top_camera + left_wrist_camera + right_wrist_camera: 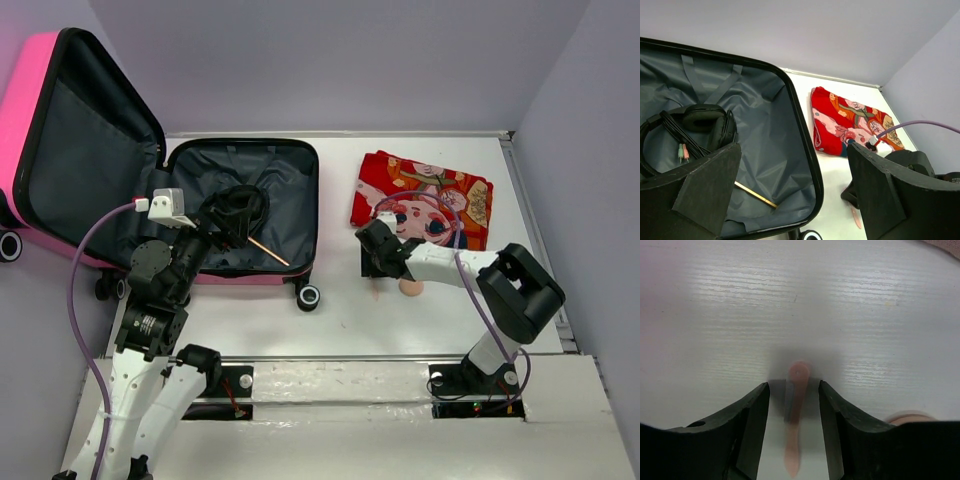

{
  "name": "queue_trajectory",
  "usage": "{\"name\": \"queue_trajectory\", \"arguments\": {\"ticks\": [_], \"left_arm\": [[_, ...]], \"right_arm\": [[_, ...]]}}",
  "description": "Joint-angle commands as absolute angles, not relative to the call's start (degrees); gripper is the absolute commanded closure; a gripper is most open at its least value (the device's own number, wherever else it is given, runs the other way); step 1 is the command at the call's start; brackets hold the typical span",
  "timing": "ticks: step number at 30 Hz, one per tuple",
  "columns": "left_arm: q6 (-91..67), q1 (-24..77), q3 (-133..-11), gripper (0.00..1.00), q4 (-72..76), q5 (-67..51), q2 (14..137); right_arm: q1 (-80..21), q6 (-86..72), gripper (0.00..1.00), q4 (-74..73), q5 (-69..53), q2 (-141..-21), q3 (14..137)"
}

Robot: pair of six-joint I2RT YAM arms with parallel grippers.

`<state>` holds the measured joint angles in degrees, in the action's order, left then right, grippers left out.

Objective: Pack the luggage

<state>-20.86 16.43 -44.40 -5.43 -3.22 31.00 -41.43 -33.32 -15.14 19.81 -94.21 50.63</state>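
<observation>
The pink luggage (30,100) lies open at the left, its lid propped up and its grey-lined base (765,130) flat on the table. Black headphones (705,122) and a thin gold stick (756,195) lie inside it. My left gripper (238,218) hovers over the base, open wide with nothing between its fingers (710,185). My right gripper (793,385) is low over the white table, open. Its jaws straddle a slender pink handle (799,375), with a gap on each side. A round pink pad (411,287) shows beside the arm.
A red cartoon-print cloth (422,198) lies folded at the back right, just beyond my right gripper. A caster wheel (309,297) sticks out at the suitcase's near right corner. Grey walls close in the back and both sides.
</observation>
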Motion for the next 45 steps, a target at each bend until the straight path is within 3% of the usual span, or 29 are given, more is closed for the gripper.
{"name": "queue_trajectory", "arguments": {"ticks": [1, 5, 9, 10, 18, 22, 28, 29, 30, 32, 33, 34, 37, 45], "left_arm": [[-20.4, 16.7, -44.8, 0.02, -2.8, -4.3, 31.3], [-20.3, 16.7, -44.7, 0.02, -2.7, -4.3, 31.2], [-20.2, 16.7, -44.7, 0.02, -2.8, -4.1, 31.0], [-20.2, 16.7, -44.7, 0.02, -2.8, -4.0, 30.9], [-20.2, 16.7, -44.8, 0.02, -2.8, -4.0, 30.8], [-20.2, 16.7, -44.8, 0.02, -2.7, -4.3, 30.7], [-20.4, 16.3, -44.7, 0.02, -2.6, -4.3, 30.4], [-20.3, 16.3, -44.7, 0.02, -2.6, -4.2, 30.3], [-20.3, 16.3, -44.7, 0.02, -2.6, -4.2, 30.3], [-20.3, 16.3, -44.7, 0.02, -2.7, -3.9, 30.1], [-20.1, 16.3, -44.7, 0.02, -2.8, -3.5, 30.2], [-20.1, 16.3, -44.8, 0.02, -2.9, -3.4, 30.1], [-20.0, 16.7, -44.9, 0.02, -3.1, -3.6, 30.0], [-20.1, 18.2, -45.3, 0.02, -2.8, -5.2, 29.5]], "right_arm": [[-42.7, -32.6, 0.51, -22.0, 20.4, -95.0, 49.8], [-45.1, -32.6, 0.6, -24.2, 20.3, -95.8, 51.3], [-45.1, -32.4, 0.89, -25.0, 22.0, -97.7, 52.4], [-45.1, -32.4, 0.93, -25.0, 23.0, -97.7, 52.6], [-45.1, -29.5, 0.93, -23.3, 25.6, -85.7, 54.8], [-45.1, -25.8, 0.93, -14.8, 14.5, -77.9, 58.4], [-45.6, -25.3, 0.93, -6.7, 1.2, -87.8, 75.6], [-46.1, -25.8, 0.91, -5.0, -2.2, -90.1, 81.2], [-46.1, -27.7, 0.83, -4.1, -3.7, -92.4, 84.1], [-46.1, -28.8, 0.52, -3.2, -6.3, -98.1, 90.4], [-46.1, -30.0, 0.3, -3.8, -5.4, -98.8, 91.0], [-46.1, -29.9, 0.21, -4.5, -2.8, -97.9, 90.5], [-44.1, -28.8, 0.16, -5.3, 2.9, -93.2, 80.8], [-33.5, -36.9, 0.31, -18.7, 19.8, -69.6, 45.2]]}}
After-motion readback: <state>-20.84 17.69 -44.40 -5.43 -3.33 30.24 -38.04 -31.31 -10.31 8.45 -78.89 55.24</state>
